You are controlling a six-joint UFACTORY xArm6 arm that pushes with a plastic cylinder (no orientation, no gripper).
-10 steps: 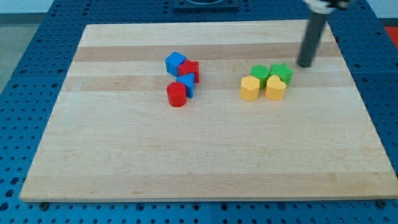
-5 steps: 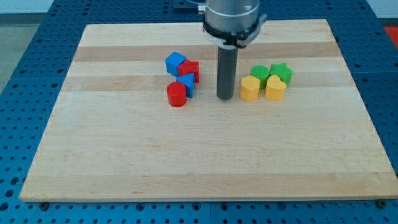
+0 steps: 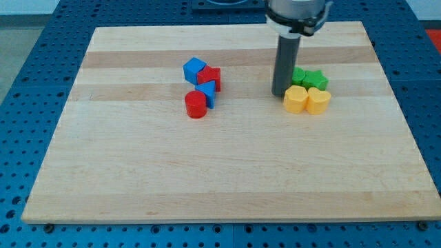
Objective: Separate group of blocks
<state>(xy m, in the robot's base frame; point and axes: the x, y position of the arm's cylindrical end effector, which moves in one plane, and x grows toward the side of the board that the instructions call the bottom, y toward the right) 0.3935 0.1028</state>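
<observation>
My tip (image 3: 280,93) rests on the wooden board (image 3: 220,172), touching the left side of a right-hand cluster. That cluster holds a yellow hexagonal block (image 3: 295,100), a yellow heart-shaped block (image 3: 318,101), a green block (image 3: 300,76) partly hidden behind the rod, and a green star block (image 3: 316,79). To the view's left is a second cluster: a blue cube (image 3: 194,69), a red block (image 3: 211,78), a small blue block (image 3: 207,94) and a red cylinder (image 3: 196,105), all touching.
The board lies on a blue perforated table (image 3: 41,69). The arm's grey wrist (image 3: 296,14) hangs over the board's top edge.
The tip swung from the right of the green star to the gap between clusters, then moved right and pushed the yellow and green blocks to the right.
</observation>
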